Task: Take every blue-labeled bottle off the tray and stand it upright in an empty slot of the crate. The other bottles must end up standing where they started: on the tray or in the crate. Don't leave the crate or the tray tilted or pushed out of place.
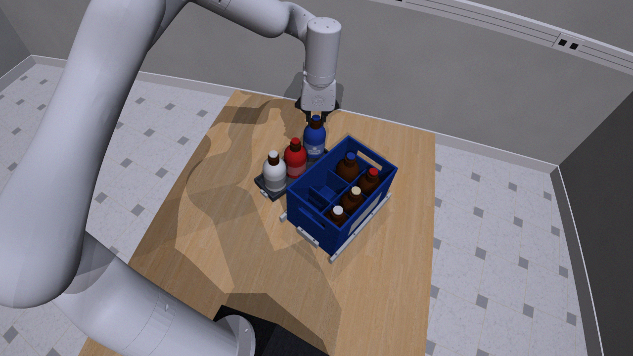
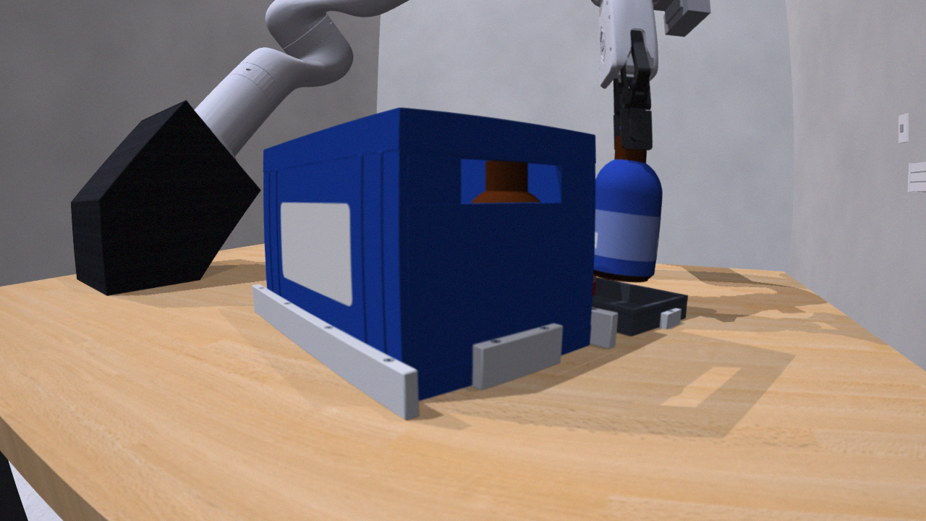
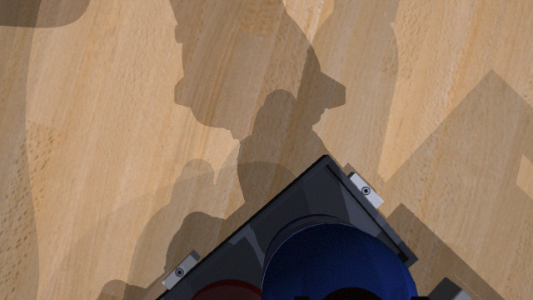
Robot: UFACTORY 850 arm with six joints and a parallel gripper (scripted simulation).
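There are seven bottles in all. Three are at the tray (image 1: 265,186): one blue-labeled bottle (image 1: 314,141), one red-labeled bottle (image 1: 295,159) and one white-labeled bottle (image 1: 274,173). Four brown bottles stand in the one blue crate (image 1: 309,207): one with a blue cap (image 1: 347,165), one with a red cap (image 1: 369,179), one with a cream cap (image 1: 353,198) and one with a white cap (image 1: 337,215). There is one tray, one table (image 1: 274,265) and one arm with one hand (image 1: 316,115). Grey stop blocks (image 2: 514,354) lie around the crate; their full count can't be made out.
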